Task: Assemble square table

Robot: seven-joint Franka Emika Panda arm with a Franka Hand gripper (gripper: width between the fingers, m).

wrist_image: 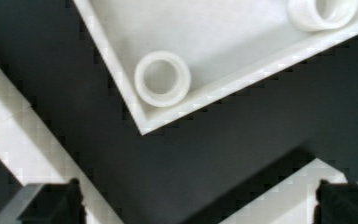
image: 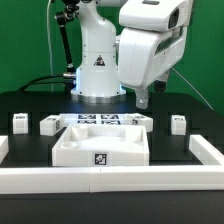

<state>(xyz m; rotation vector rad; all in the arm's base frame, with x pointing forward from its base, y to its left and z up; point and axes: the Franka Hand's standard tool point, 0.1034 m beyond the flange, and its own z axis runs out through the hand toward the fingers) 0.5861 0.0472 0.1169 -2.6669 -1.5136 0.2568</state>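
Gripper released, jaws wide, nothing held. Slab lies flat on the surface at the gripper's seven o'clock (exterior view); its rimmed hollow holds nothing. Legs lie at its ten and two o'clock. Judged rigid, light, slick: grasp the raised rim.

Edge-cropped square table (wrist view)
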